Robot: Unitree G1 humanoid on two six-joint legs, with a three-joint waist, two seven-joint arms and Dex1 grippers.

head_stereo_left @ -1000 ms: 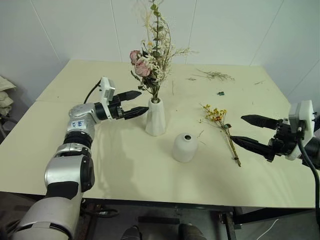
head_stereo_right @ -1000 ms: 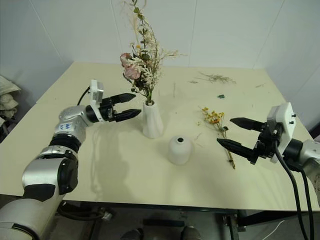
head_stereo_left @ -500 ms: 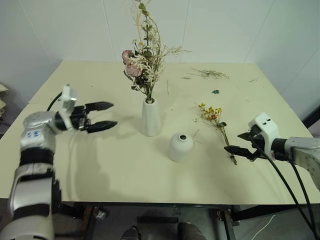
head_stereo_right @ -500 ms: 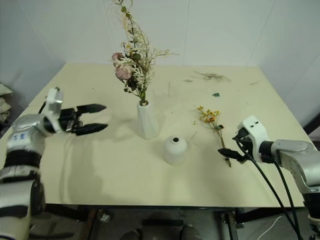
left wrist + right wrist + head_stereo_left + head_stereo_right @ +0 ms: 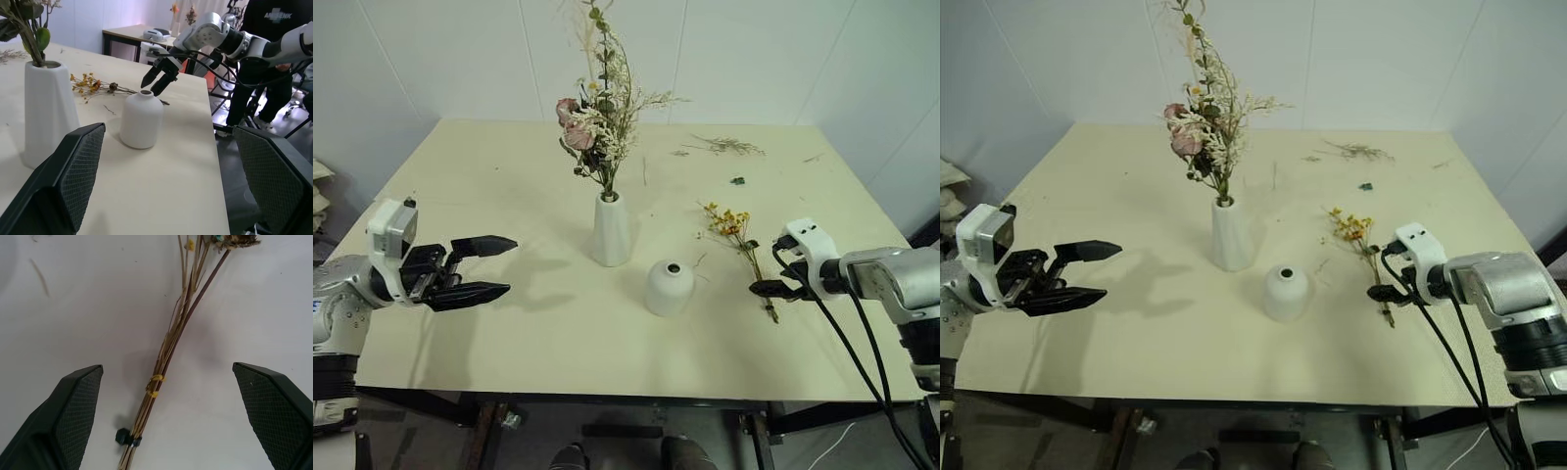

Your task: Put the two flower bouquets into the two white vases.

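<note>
White walls behind, pale cream table (image 5: 509,323) w/ dried twig scraps (image 5: 732,147) near far edge. Tall cone vase (image 5: 611,231) stands mid-table, already holding the rose bouquet (image 5: 599,122), stems down in its mouth, so half the job looks done. Short round vase (image 5: 670,288) sits just beside it, nearer the robot, mouth empty. Thin yellow bouquet (image 5: 744,253) lies flat on the table to the right of that vase, flower heads pointing away, stem ends toward the robot. Right gripper (image 5: 168,396) hangs over those stem ends, jaws wide apart either side of the tied bundle, nothing grasped; prob. lining up to pinch the stems. Left gripper (image 5: 481,268) is off near the left table edge, jaws apart & empty, likely parked clear.
</note>
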